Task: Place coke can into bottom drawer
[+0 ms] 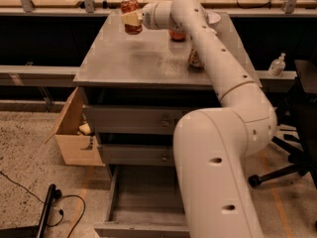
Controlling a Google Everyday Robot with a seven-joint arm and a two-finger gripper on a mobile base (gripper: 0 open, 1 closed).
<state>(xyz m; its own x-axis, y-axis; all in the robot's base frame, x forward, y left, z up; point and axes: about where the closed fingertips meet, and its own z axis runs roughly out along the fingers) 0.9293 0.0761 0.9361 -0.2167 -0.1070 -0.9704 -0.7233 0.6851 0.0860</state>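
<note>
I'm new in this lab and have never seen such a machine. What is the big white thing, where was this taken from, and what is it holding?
The big white jointed thing is a robot arm. There is one picture, looking down along the arm; where the camera sits I cannot tell. At the arm's far end is its claw, closed on a red coke can at the back left of the grey cabinet top. A gold-tan can stands further right, partly hidden by the arm. Below, the bottom drawer is pulled open.
</note>
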